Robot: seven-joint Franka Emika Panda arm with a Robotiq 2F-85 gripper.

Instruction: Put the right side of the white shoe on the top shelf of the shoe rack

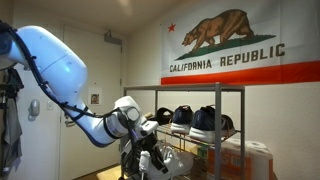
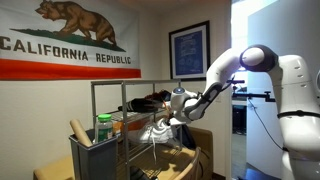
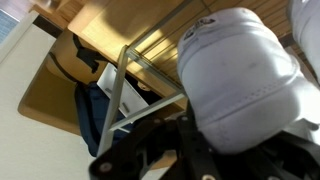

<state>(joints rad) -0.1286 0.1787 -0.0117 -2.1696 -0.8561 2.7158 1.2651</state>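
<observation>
My gripper [image 1: 150,146] is shut on the white shoe [image 1: 170,160] and holds it in the air in front of the shoe rack [image 1: 243,130], below the tier of black shoes. In an exterior view the gripper [image 2: 174,117] and the shoe [image 2: 160,131] hang at the rack's open side. The top shelf [image 1: 185,89] is bare and well above the shoe; its bar also shows in an exterior view [image 2: 130,83]. In the wrist view the white shoe [image 3: 240,80] fills the right side over the dark gripper [image 3: 185,150], and a rack post [image 3: 120,90] runs beside it.
Black shoes [image 1: 205,120] sit on the rack's second tier and also show in an exterior view [image 2: 150,100]. A California flag [image 1: 240,45] hangs behind the rack. A grey bin [image 2: 95,155] with a green bottle [image 2: 104,128] stands in front. A framed picture [image 2: 188,50] hangs on the wall.
</observation>
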